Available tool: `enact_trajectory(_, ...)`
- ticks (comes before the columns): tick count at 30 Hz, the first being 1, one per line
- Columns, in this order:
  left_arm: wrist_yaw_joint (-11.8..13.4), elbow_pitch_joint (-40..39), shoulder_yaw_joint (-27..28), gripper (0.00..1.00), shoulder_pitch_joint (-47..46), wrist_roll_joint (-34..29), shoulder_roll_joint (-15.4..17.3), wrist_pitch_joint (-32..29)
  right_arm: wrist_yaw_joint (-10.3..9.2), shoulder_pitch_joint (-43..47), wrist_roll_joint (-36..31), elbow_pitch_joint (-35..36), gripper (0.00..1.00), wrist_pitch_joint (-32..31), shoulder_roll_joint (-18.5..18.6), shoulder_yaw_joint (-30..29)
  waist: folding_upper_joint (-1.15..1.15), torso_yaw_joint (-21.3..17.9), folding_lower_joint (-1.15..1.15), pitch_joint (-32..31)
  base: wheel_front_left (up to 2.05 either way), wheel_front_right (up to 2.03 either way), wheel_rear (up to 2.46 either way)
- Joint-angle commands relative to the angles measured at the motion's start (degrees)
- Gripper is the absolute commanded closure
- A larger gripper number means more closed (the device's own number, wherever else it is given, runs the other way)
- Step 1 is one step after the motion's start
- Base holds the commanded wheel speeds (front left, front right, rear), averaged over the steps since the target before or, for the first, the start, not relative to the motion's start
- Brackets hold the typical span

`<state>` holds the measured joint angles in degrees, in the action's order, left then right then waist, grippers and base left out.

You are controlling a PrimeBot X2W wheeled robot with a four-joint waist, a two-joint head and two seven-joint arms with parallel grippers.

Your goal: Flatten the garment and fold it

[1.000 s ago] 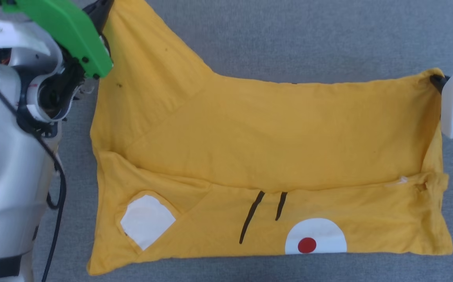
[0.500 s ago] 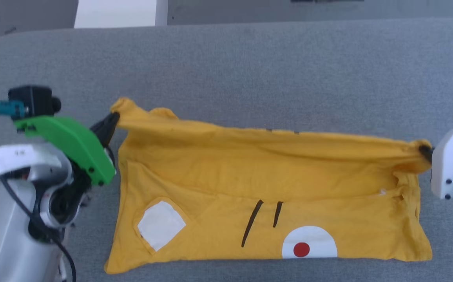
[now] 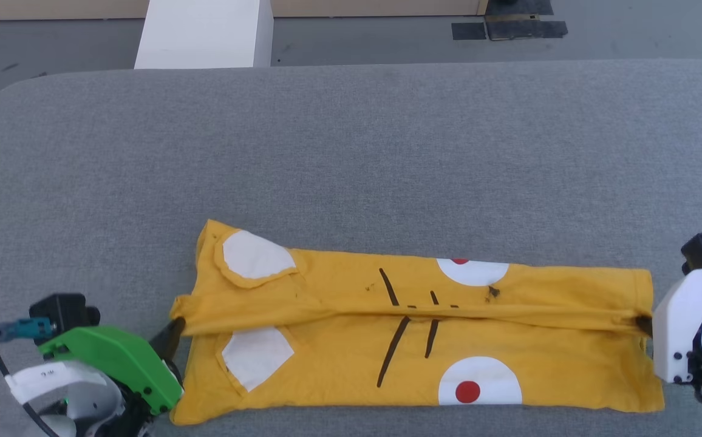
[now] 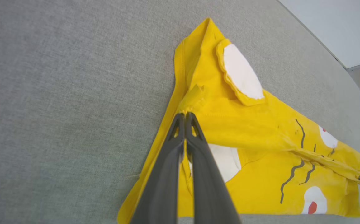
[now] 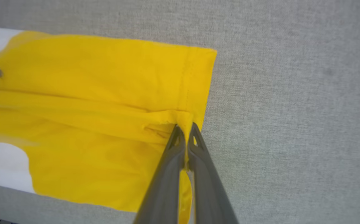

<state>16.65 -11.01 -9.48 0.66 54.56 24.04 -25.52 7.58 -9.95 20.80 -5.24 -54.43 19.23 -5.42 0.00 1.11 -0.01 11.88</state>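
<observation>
Toward the near edge of the grey fabric-covered bench [image 3: 351,152]: the mustard-yellow T-shirt [image 3: 339,358], doubled lengthwise into a long band, long sides running along that edge; nearest fold almost at the edge itself, far edge and both far corners well apart from it.

At the band's left end, about halfway across its width: left gripper [image 3: 178,321], clenched tight on a pinch of yellow cloth; in the left wrist view the two dark fingers [image 4: 198,161] meet at their tips [image 4: 184,115] with a small bunch of fabric squeezed between them.

At the band's right end, on the hem: right gripper [image 3: 644,325], likewise clamped; in the right wrist view the tips [image 5: 184,126] nip a tuck of the stitched hem, grey bench surface just beside.

Between the two pinches: a raised ridge of cloth [image 3: 509,315] from end to end of the shirt.

Nearer than the ridge: a white patch [image 3: 257,355], two thin black lines [image 3: 393,352], a white oval with a red dot [image 3: 478,385].

Farther than the ridge: another white patch [image 3: 254,258], a partly hidden white oval [image 3: 472,272], a small dark mark [image 3: 492,292].

Beyond the far edge, on the floor: a white block [image 3: 205,33]; dark patches [image 3: 509,27].
</observation>
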Motion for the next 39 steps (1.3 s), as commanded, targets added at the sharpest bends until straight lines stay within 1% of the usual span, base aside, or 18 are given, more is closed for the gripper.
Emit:
enact_trajectory(1, 0.1, 0.6, 0.3, 1.00, 1.4, 0.6, -0.6, 0.7, -0.09, 1.1, -0.2, -0.6, 1.00, 0.3, -0.6, -0.1, 0.00, -0.1, 0.01, 0.0, 0.00, 0.00, 0.00)
enact_trajectory(4, 0.4, 2.5, -0.2, 1.00, 2.7, 0.6, -0.9, 0.7, -0.09, 1.9, -0.5, -1.6, 1.00, 0.6, -1.0, 0.2, 0.00, -0.2, 0.01, 0.0, 0.00, 0.00, 0.00)
enact_trajectory(8, 1.4, 5.4, -0.6, 1.00, 3.8, 0.4, -1.1, 0.4, -0.09, 1.9, -0.4, -2.7, 1.00, 2.0, -1.7, 0.4, 0.00, -0.7, 0.01, -0.9, 0.00, 0.00, 0.00)
enact_trajectory(9, 1.6, 6.1, -0.7, 0.73, 3.9, 0.3, -1.1, 0.3, -0.09, 1.9, -0.4, -3.0, 1.00, 2.9, -1.9, 0.3, 0.00, -0.8, 0.01, -1.4, 0.00, 0.00, 0.00)
enact_trajectory(10, 1.7, 6.6, -0.8, 0.09, 3.9, 0.1, -1.1, 0.3, -0.09, 1.9, -0.4, -3.2, 0.50, 3.4, -2.0, 0.5, 0.00, -0.8, 0.01, -1.8, 0.00, 0.00, 0.00)
enact_trajectory(11, 1.9, 7.1, -0.7, 0.00, 3.8, 0.1, -1.1, 0.3, -0.09, 2.0, -0.3, -3.4, 0.00, 4.0, -2.0, 0.7, 0.00, -0.9, 0.01, -2.3, 0.00, 0.00, 0.00)
enact_trajectory(13, 2.5, 7.9, -0.9, 0.00, 3.9, -0.4, -0.6, -0.1, -0.09, 2.6, 0.4, -3.3, 0.00, 4.3, -1.9, 0.6, 0.00, -1.0, 0.01, -3.3, 0.00, 0.00, 0.00)
enact_trajectory(16, 3.2, 8.0, -0.6, 0.00, 4.0, -0.8, 0.2, -0.5, -0.09, 3.9, 1.4, -1.6, 0.00, 3.9, -0.6, 0.7, 0.00, -1.2, 0.01, -4.7, 0.00, 0.00, 0.00)
enact_trajectory(20, 4.6, 6.9, -0.1, 0.00, 4.0, -1.4, 1.9, -1.7, -0.09, 6.5, 3.9, 2.6, 0.00, 1.4, 2.2, 0.2, 0.00, -1.4, 0.01, -5.9, 0.00, 0.00, 0.00)
enact_trajectory(23, 5.7, 4.8, 1.2, 0.00, 3.6, -1.6, 2.8, -1.6, -0.09, 8.9, 6.1, 6.5, 0.00, -2.1, 4.2, -2.5, 0.00, -1.5, 0.01, -6.6, 0.00, 0.00, 0.00)
enact_trajectory(26, 5.8, 2.2, 2.9, 0.00, 2.6, -3.2, 3.8, 1.2, -0.09, 9.4, 7.3, 10.4, 0.00, -3.1, 4.5, -6.4, 0.00, -1.6, 0.01, -6.8, 0.00, 0.00, 0.00)
enact_trajectory(28, 4.2, 0.3, 4.0, 0.00, 1.3, -5.5, 4.3, 5.9, -0.09, 8.4, 7.5, 12.1, 0.00, -2.0, 4.1, -8.0, 0.00, -1.8, 0.01, -6.6, 0.00, 0.00, 0.00)
enact_trajectory(31, 0.7, -0.9, 3.9, 0.00, -0.7, -10.6, 5.3, 14.2, -0.09, 6.6, 7.8, 11.7, 0.00, 0.0, 3.1, -7.9, 0.00, -1.8, 0.01, -5.5, 0.00, 0.00, 0.00)
enact_trajectory(32, -0.5, -0.8, 3.6, 0.00, -1.2, -12.5, 5.5, 17.4, -0.09, 6.1, 7.2, 10.9, 0.00, 1.1, 3.5, -6.9, 0.00, -1.7, 0.01, -5.1, 0.00, 0.00, 0.00)
enact_trajectory(36, -4.2, 1.2, 2.3, 0.00, -2.8, -17.6, 4.3, 28.9, -0.09, 4.7, 6.7, 5.7, 0.00, 4.6, 3.6, -3.5, 0.00, -1.0, 0.01, -3.5, 0.00, 0.00, 0.00)
enact_trajectory(39, -5.8, 3.3, 1.1, 0.00, -3.7, -20.9, 3.5, 35.7, -0.09, 3.7, 6.7, 1.5, 0.00, 6.8, 3.7, -0.6, 0.00, -0.3, 0.01, -2.3, 0.00, 0.00, 0.00)
